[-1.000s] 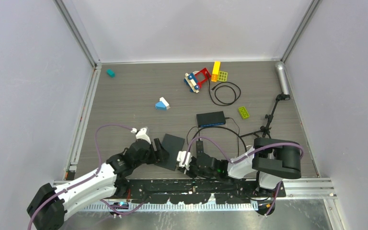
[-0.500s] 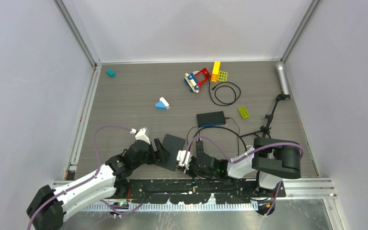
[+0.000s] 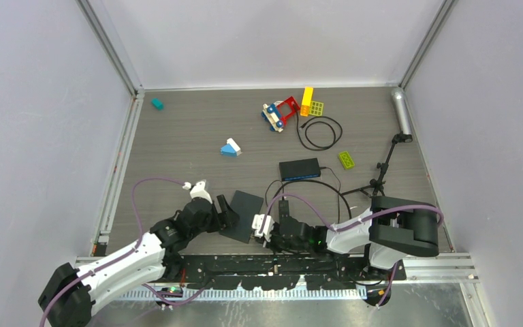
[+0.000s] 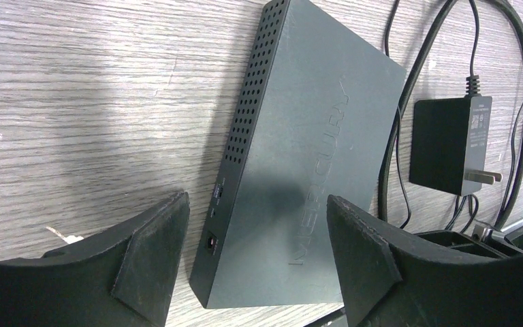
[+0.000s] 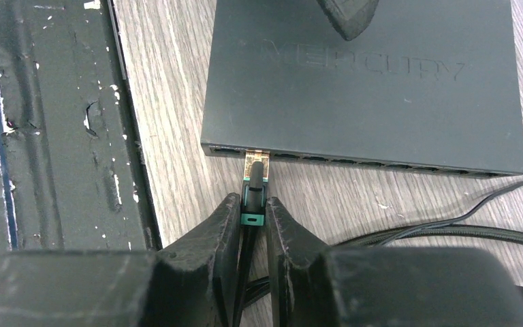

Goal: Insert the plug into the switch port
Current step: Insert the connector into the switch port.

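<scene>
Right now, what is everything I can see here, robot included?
grey wood-grain table: one, grey, under everything
dark grey metal network switch: one, dark grey, near edge between the arms
black cable plug with green boot: one, black and green, tip at the switch's port row
black power adapter: one, black, beside the switch
second dark flat box: one, dark, mid table
black cable coil: one, black, far right of centre
plastic toy bricks: about six, mixed colours, far half
silver cylinder on black stand: one, silver, right edge
left claw: one, black, open at the switch
right claw: one, black, shut on the plug
</scene>
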You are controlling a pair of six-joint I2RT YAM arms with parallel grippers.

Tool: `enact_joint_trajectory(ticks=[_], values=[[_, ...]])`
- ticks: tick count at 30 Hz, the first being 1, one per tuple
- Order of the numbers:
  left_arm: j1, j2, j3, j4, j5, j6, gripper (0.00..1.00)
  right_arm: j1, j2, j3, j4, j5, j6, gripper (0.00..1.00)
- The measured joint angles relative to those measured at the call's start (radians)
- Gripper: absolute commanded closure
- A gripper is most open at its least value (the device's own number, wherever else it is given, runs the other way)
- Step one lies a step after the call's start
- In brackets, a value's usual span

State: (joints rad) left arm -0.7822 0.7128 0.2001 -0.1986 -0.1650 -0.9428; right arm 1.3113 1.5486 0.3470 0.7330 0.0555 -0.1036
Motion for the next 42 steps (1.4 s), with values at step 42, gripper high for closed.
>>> enact_joint_trajectory(ticks=[42], values=[[-0.090, 0.080, -0.083, 0.224, -0.220, -0.046, 0.50, -0.007, 0.053, 0.162, -0.188, 0.061, -0.026, 1.00]])
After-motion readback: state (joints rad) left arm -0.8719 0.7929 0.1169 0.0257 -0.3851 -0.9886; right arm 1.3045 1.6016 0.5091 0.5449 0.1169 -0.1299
